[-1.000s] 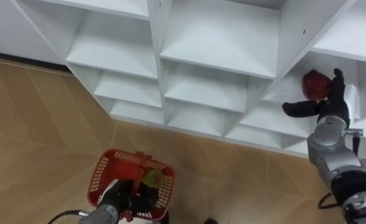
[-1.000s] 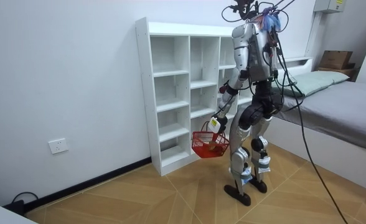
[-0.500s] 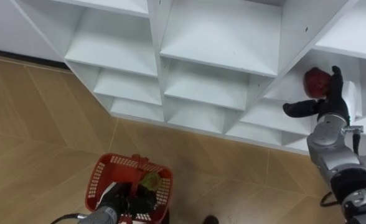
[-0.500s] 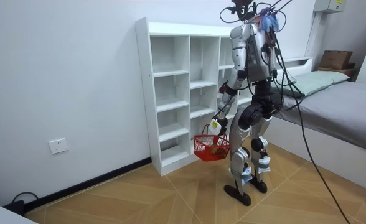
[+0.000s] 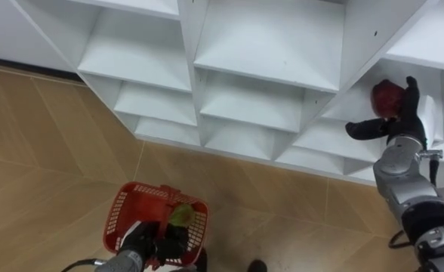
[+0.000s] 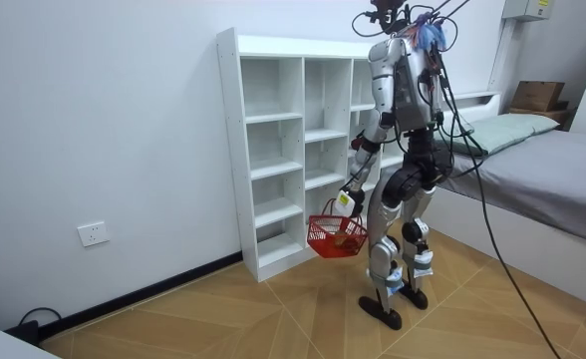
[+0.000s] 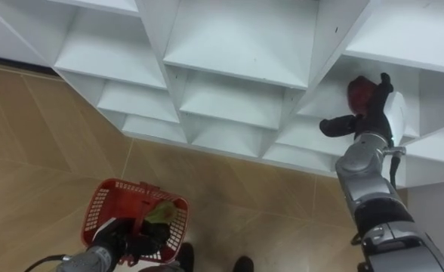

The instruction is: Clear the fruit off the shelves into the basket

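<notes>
Finding 1, target. The red fruit (image 5: 386, 97) sits on a shelf in a right-hand compartment of the white closet (image 5: 267, 45), close to the back wall. It is roundish, with no long axis to align to.

Finding 2, right hand (image 5: 401, 130). It is inside that compartment, and the fruit lies at about eleven o'clock from my palm. My fingers (image 5: 411, 97) stand straight and upright on the fruit's three o'clock side, touching it or just beside it (I cannot tell which). The thumb is spread wide toward nine o'clock, below the fruit. The hand is open and nothing is gripped yet. This hand is by far the nearer, so the coming move, in my judgement, is to curl fingers and thumb round the fruit.

Finding 3, left hand (image 5: 148, 242). It is low, at seven o'clock in the eye view, curled round the handle of the red basket (image 5: 124, 208). A green item (image 5: 181, 216), probably fruit, lies inside.

Finding 4, obstructions. Nothing stands between fingers and fruit. The compartment's partition (image 5: 356, 45) at nine o'clock and the shelf above leave little room for withdrawal. The basket hangs over the wooden floor (image 5: 56, 151), well apart from the fruit.

Finding 5, stance. I stand facing the closet, with a bed (image 6: 562, 170) to my right.
</notes>
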Available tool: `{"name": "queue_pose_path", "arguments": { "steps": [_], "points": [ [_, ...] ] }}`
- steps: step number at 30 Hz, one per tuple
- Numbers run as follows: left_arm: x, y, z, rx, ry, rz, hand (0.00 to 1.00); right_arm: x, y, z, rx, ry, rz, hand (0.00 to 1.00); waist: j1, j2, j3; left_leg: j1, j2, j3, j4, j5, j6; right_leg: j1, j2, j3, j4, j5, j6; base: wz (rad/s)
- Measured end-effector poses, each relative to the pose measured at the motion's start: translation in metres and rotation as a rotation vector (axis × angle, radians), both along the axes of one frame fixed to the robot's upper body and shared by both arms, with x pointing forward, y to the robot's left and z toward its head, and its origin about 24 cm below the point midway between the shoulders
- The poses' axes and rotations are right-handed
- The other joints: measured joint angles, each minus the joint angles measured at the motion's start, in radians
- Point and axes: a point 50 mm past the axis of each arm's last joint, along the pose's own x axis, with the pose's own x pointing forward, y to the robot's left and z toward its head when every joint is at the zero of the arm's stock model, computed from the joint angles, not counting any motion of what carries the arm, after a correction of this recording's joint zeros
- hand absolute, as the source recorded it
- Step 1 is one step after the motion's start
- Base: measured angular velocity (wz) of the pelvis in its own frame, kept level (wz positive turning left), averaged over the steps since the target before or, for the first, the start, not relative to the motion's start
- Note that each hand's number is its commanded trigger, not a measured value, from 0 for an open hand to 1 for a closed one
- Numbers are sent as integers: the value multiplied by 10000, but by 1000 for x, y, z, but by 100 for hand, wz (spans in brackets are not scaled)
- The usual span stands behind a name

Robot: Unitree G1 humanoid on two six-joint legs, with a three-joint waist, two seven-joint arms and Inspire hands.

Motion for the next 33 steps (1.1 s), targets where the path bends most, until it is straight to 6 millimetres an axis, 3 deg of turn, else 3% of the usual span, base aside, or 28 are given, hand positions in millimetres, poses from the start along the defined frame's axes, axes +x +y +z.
{"name": "queue_pose_path", "arguments": {
  "steps": [6, 22, 33],
  "points": [
    [-1, -5, -1, 49, 24, 34, 100, 1, 0, 0, 96, 8, 56, 0, 7, 117, -23, 6, 0, -1, -49, 26, 0, -12, -2, -16, 1, 1, -2, 0],
    [-1, -6, -1, 175, 15, 39, 100, 5, 3, 3, 252, 9, 350, 0, 10, 131, -34, 51, 0, 5, -37, 77, -6, 15, -9, -11, 16, 9, -15, 0],
    [-1, -6, -4, 227, 271, -22, 100, 5, 6, 1, 1070, -78, 222, 0, 15, 99, -46, 160, -17, 17, -287, 311, -52, 11, -11, 17, 30, 80, -116, 0]
  ]
}}
